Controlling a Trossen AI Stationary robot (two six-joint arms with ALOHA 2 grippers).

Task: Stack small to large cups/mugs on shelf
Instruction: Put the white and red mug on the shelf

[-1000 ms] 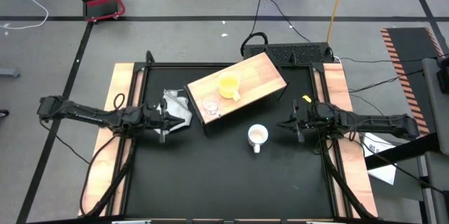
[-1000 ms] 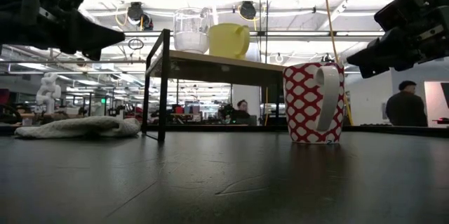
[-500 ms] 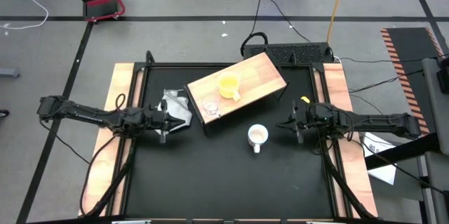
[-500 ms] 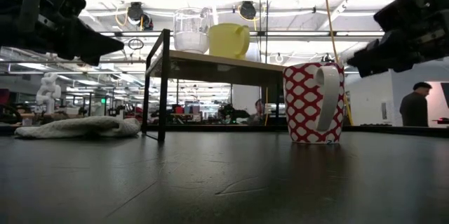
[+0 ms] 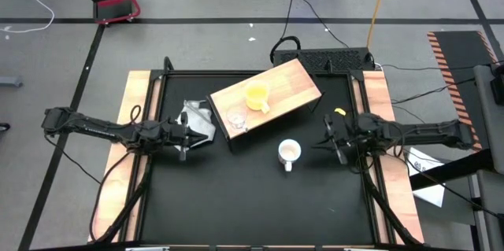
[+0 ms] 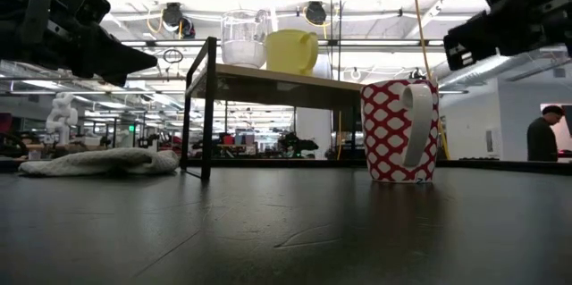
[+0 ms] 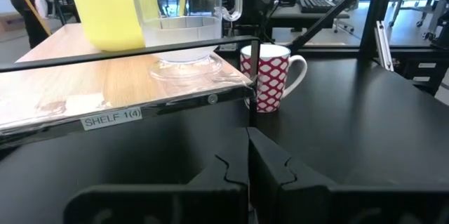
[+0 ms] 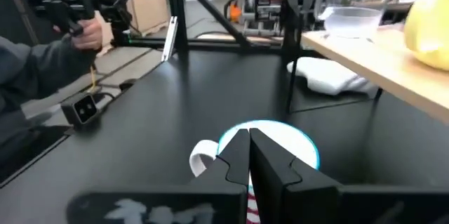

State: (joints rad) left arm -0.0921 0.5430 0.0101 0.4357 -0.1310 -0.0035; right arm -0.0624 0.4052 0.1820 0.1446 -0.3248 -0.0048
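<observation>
I hover my right gripper [image 5: 327, 138], clenched and empty, at three o'clock of the red-patterned white ceramic mug [image 5: 289, 153], because it must join the light wooden shelf [image 5: 293, 83].

We see the shelf [image 5: 264, 99] standing slantwise across the far middle of the table [image 5: 236, 204], with the glass cup [image 5: 236, 117] and yellow mug [image 5: 257, 96] taking up its left half and leaving its right half bare. The patterned mug [image 5: 289, 153] stands alone just in front, with open tabletop all round it. The cloth [image 5: 198, 119] lies against the shelf's left end, near the left gripper [image 5: 206, 139].
</observation>
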